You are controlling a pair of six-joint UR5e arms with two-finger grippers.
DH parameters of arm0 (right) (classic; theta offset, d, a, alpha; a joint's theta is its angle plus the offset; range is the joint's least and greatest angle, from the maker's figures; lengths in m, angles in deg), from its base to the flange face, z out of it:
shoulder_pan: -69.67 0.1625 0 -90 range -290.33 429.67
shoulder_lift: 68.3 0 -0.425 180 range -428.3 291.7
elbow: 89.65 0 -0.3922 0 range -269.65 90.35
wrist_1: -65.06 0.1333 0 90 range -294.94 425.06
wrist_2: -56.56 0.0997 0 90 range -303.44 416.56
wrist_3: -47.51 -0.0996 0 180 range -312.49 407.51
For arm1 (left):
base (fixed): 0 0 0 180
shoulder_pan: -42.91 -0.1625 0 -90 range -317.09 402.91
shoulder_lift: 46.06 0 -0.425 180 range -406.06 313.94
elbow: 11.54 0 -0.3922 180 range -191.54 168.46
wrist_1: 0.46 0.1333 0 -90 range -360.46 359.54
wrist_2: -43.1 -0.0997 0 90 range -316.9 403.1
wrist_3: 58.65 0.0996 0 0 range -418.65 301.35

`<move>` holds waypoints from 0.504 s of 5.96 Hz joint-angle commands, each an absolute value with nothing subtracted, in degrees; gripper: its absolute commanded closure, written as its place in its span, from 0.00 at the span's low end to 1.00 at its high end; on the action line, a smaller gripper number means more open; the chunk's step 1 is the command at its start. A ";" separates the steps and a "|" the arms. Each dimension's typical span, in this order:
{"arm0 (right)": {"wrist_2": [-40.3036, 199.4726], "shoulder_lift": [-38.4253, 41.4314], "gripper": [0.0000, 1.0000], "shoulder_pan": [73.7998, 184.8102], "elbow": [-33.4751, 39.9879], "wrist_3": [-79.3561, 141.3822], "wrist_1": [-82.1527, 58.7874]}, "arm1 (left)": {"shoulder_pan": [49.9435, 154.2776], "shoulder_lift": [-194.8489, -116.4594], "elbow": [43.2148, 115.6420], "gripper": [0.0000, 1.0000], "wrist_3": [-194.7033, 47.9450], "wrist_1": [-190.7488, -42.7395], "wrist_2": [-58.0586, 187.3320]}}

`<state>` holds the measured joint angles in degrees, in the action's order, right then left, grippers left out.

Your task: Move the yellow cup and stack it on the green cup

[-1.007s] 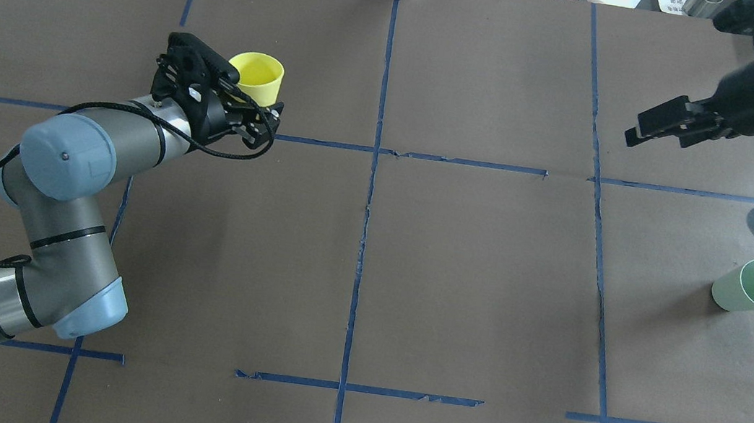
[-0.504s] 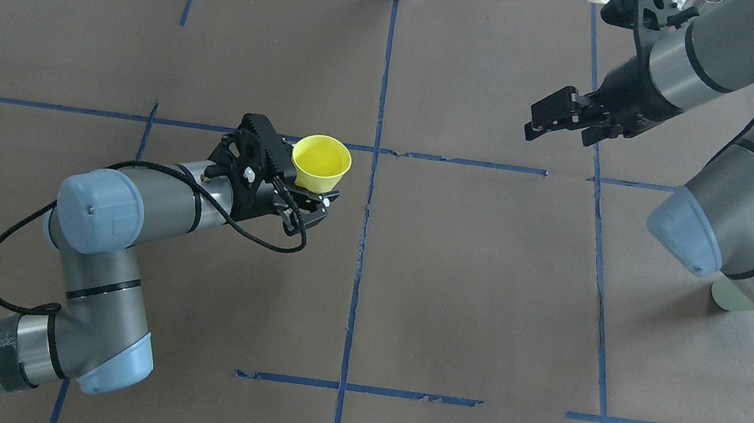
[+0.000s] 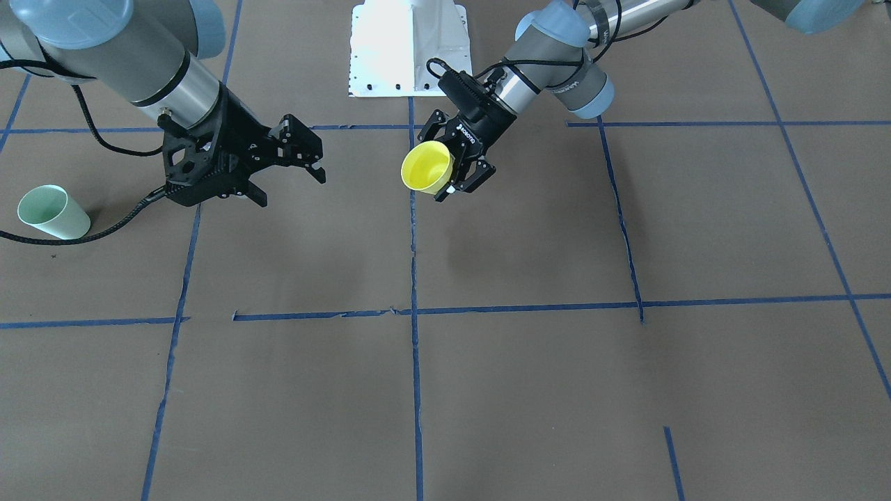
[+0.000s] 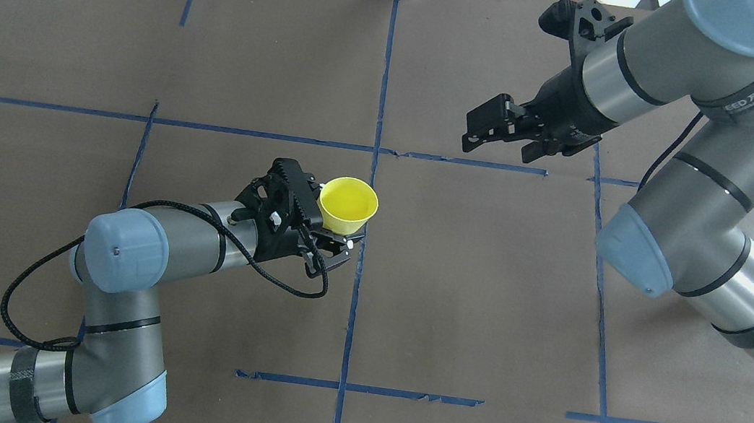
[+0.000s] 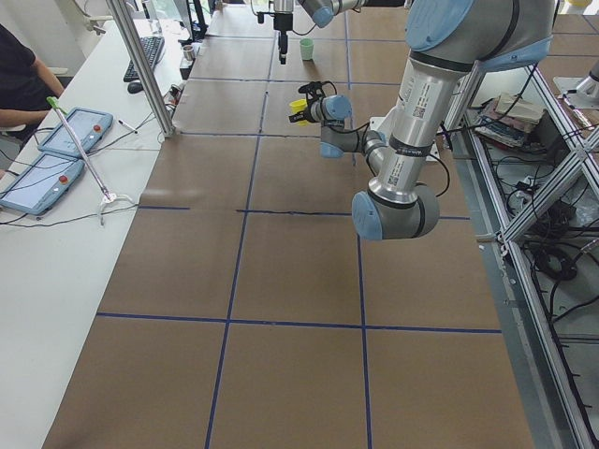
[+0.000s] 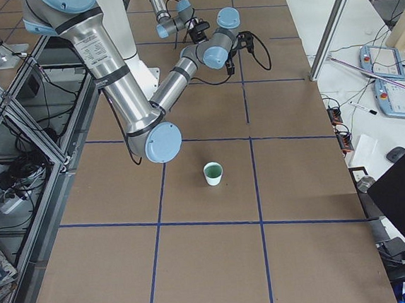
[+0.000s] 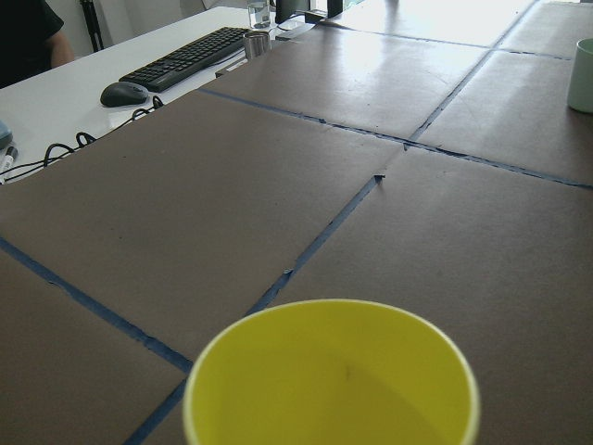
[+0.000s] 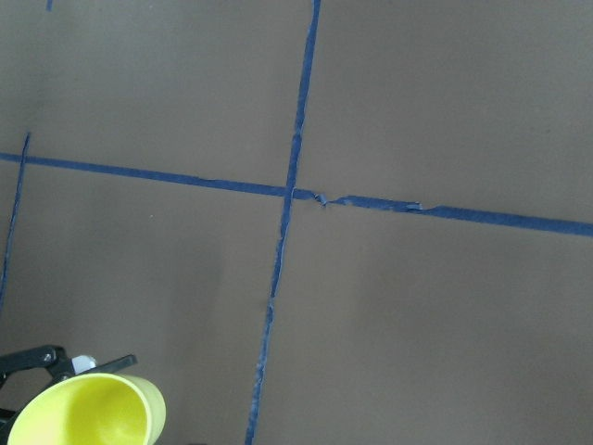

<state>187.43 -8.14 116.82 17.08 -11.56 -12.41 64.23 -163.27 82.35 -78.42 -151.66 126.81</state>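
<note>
While your left gripper [image 3: 456,161] is clamped on the yellow cup [image 3: 426,167], that cup hangs over the table [image 4: 483,291] near its middle.
Your right gripper [image 4: 495,143] has its fingers spread (nothing between them), and the green cup [image 3: 52,212] stands upright, well off on that side.

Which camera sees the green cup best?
The front-facing view: the green cup shows whole, upright and biggest there. The right side view shows it whole but small, the left side view tiny and far. The left wrist view cuts it off. Overhead, the right arm hides it.
</note>
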 commanded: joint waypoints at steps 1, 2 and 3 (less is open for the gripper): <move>187.34 -8.54 0.00 112.49 18.71 -14.78 -12.28 | 61.05 -164.00 82.24 0.94 -78.60 -152.16 119.45; 184.91 -9.24 0.00 109.69 18.46 -15.15 -12.37 | 57.89 -164.10 82.59 0.93 -78.77 -153.56 116.87; 184.36 -9.24 0.00 107.92 18.45 -16.89 -12.37 | 57.42 -164.36 82.42 0.87 -79.21 -153.05 116.23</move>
<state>185.29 -9.06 109.93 18.44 -15.46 -12.35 58.61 -164.14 82.46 -78.88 -153.04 117.60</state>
